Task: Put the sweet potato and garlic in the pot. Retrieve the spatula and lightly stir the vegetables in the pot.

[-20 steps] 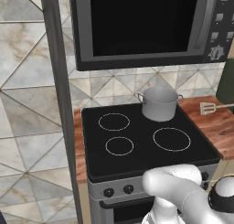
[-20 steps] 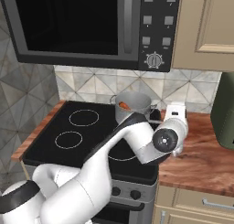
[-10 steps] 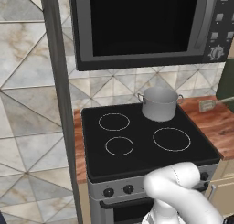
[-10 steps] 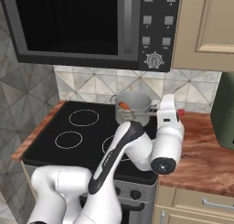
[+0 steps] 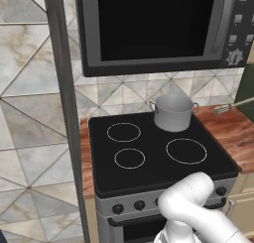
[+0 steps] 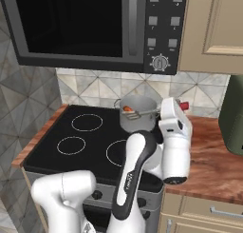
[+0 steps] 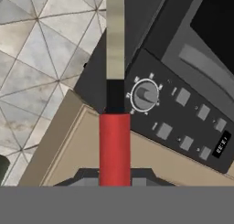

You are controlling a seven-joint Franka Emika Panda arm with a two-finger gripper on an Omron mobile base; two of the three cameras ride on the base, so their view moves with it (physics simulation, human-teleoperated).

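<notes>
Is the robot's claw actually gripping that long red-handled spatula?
Touching. The hand view shows the red-handled spatula rising straight from the gripper, its handle seated at the gripper's base; the fingers themselves show on both sides of the handle.

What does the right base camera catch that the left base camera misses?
Right base view: the gripper clamped on the red handle of the spatula, an orange lump, apparently the sweet potato, inside the pot, and a wooden wall cabinet.
Left base view: a dark upright post at the left, with tiled wall beside it.
Both: the pot at the back of the black stove, the microwave above it, the spatula's slotted head, and the wooden counter.
</notes>
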